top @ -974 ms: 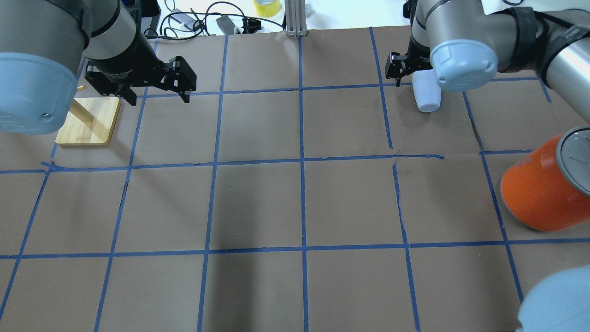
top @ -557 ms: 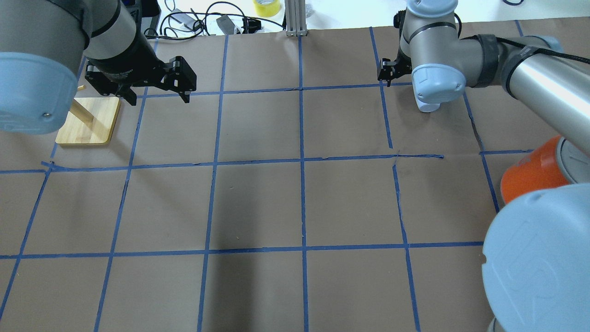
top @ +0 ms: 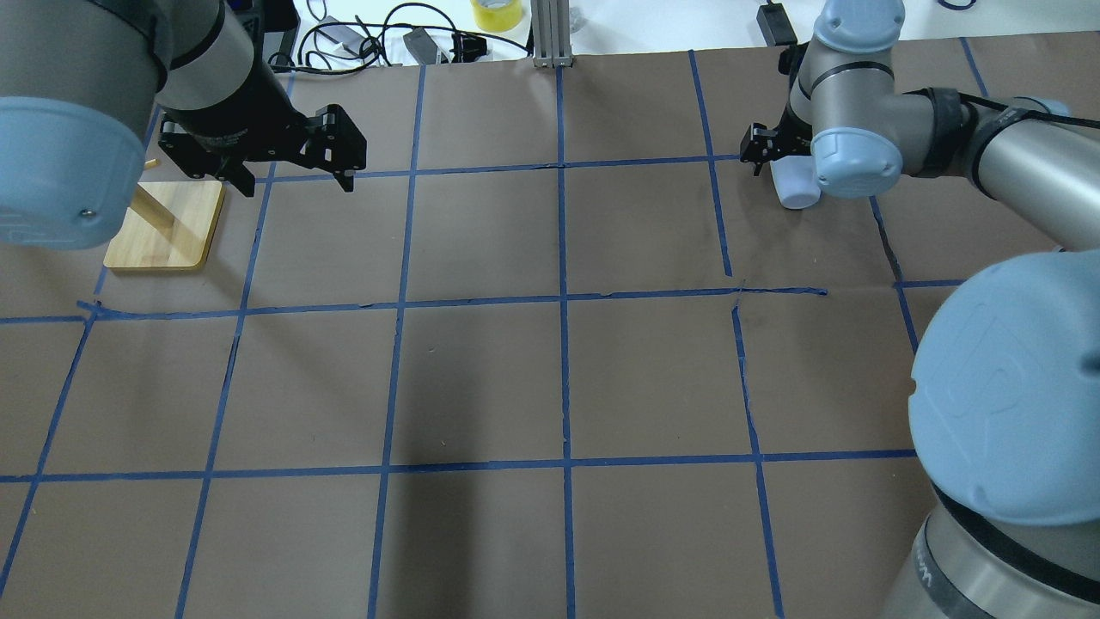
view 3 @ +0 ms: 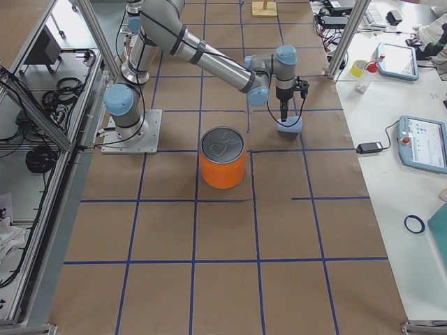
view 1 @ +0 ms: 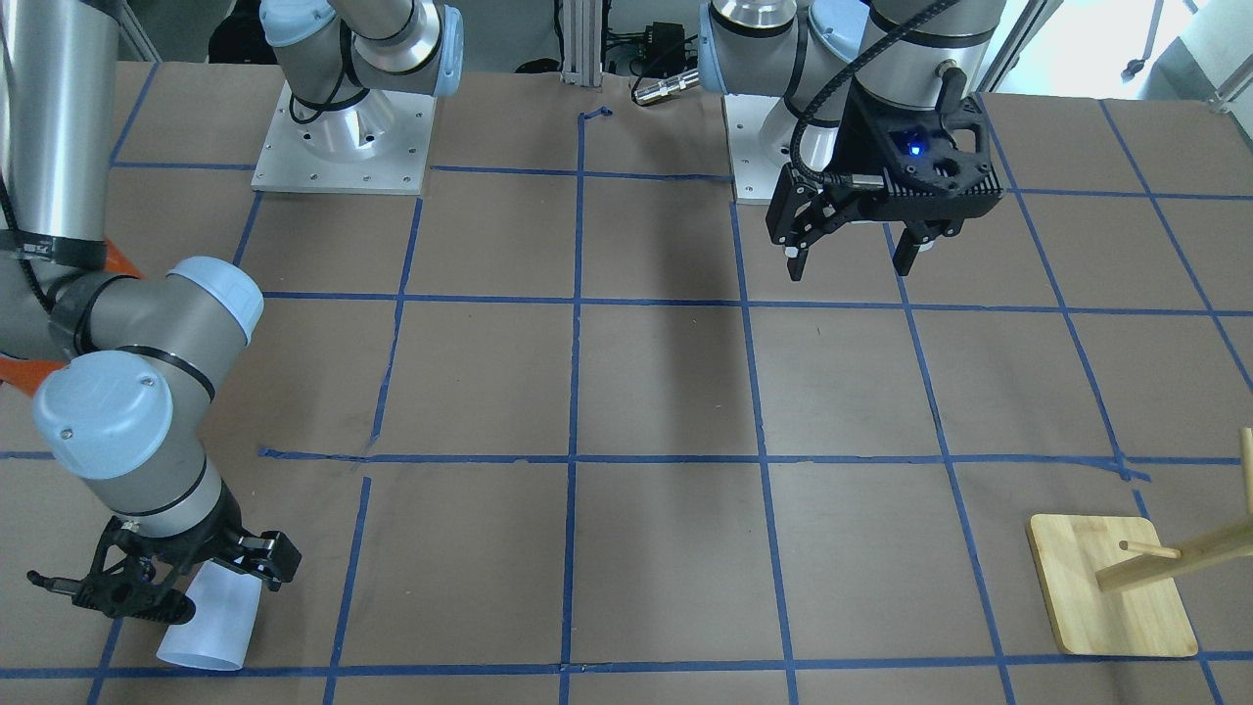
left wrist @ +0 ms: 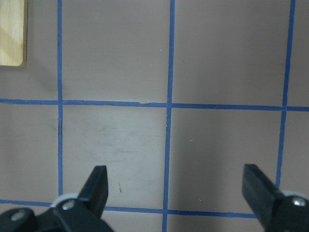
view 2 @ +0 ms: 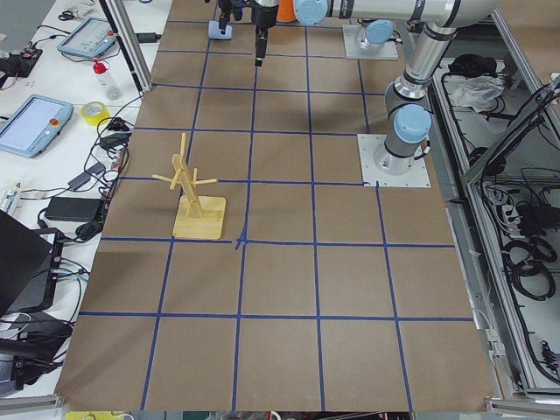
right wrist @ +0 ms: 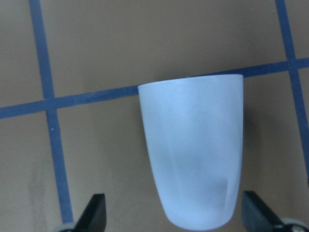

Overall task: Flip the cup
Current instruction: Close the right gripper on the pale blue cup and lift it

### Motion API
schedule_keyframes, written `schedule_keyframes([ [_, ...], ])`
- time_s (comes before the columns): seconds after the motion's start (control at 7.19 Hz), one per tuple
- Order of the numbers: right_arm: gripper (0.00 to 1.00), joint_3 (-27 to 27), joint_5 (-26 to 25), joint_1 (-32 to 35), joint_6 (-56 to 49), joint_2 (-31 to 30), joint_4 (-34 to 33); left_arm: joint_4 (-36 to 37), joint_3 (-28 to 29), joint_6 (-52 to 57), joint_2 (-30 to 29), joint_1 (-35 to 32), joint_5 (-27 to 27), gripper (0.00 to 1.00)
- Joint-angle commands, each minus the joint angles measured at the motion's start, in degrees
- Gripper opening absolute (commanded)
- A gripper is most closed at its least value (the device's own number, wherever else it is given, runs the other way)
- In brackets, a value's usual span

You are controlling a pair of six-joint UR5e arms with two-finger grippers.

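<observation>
The cup lies on its side on the brown-papered table, in the far square on the robot's right. Its wide rim points away from the robot and sits right at a line of blue tape, while its narrow base points back toward the robot. The right gripper is lowered over that base end with its two fingers spread wide, and the cup's narrow end lies below them. In the right wrist view, one finger stands clear of the cup's wall with bare paper showing between them. The other finger shows just beside the wall, but is still above the cup. Nothing is pinched. From across the table the gripper shows still above the cup, with the rim end sticking out past the fingers toward the operators' side. The left gripper hangs above bare paper well apart from the cup, and its fingers are likewise spread with nothing between them. A wooden peg stand sits on the robot's left side of the table. An orange can with a silver top stands upright near the cup, between it and the robot's base.
</observation>
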Motion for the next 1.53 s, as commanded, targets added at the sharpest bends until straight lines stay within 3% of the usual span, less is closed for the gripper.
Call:
schedule_keyframes([
  [0.0,1.00,-0.09,0.30,-1.36,-1.57,1.12,-0.30,0.01,0.00,0.00,0.03,0.00,0.02,1.00],
  [0.28,1.00,-1.05,0.30,-1.80,-1.57,3.05,-1.17,0.01,0.00,0.00,0.03,0.00,0.02,1.00],
  [0.42,0.91,-1.06,0.30,-1.80,-1.48,4.19,-4.84,0.01,0.00,0.00,0.03,0.00,0.02,1.00],
  [0.56,0.39,-1.14,0.38,-1.80,-1.66,4.72,-6.26,0.01,0.00,0.00,0.03,0.00,0.02,1.00],
  [0.7,0.09,-1.23,0.47,-1.80,-1.57,4.47,-6.10,0.01,0.00,0.00,0.03,0.00,0.02,1.00],
  [0.97,0.06,-2.28,2.56,-0.50,-1.75,2.28,-5.41,0.01,0.00,0.00,0.03,0.00,0.02,1.00],
  [1.39,0.04,-5.19,2.23,10.89,-9.54,-0.63,-2.67,0.01,0.00,0.00,0.03,0.00,0.02,1.00],
])
